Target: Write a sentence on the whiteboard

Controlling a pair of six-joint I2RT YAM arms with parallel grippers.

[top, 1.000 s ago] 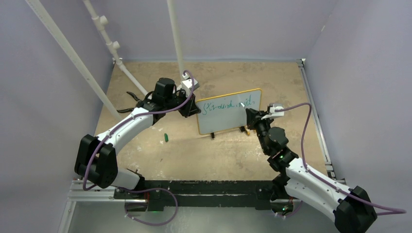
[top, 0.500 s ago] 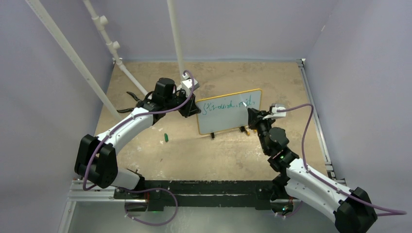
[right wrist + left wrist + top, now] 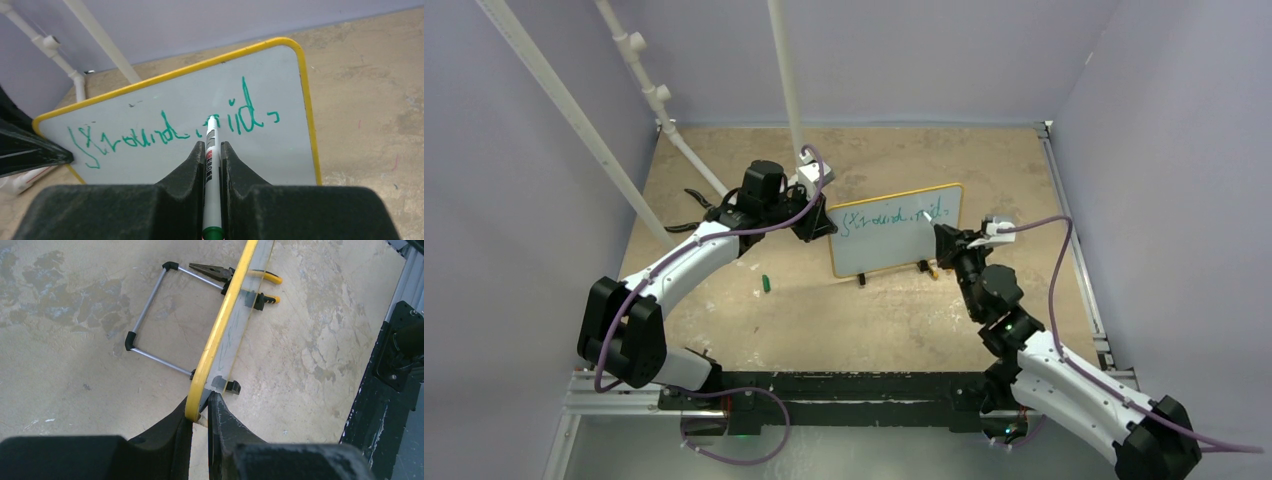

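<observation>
The whiteboard [image 3: 894,250], white with a yellow frame, stands upright mid-table. One line of green scrawl, the sentence [image 3: 894,213], runs across its upper part and is hard to read even in the right wrist view. My left gripper [image 3: 824,225] is shut on the board's left edge, pinching the yellow frame [image 3: 220,335] between its fingertips [image 3: 218,412]. My right gripper [image 3: 212,147] is shut on a white marker [image 3: 212,155], whose tip points at the line of writing, at the first letter of the last word. I cannot tell whether the tip touches the board [image 3: 280,150].
A small green marker cap [image 3: 765,284] lies on the table left of the board. Pliers [image 3: 212,272] and a wire stand [image 3: 150,300] sit behind the board. White pipes [image 3: 649,90] lean at the back left. A black rail [image 3: 824,385] runs along the near edge.
My right gripper with the marker has shifted slightly right along the board's right part. The left gripper and the board have stayed still.
</observation>
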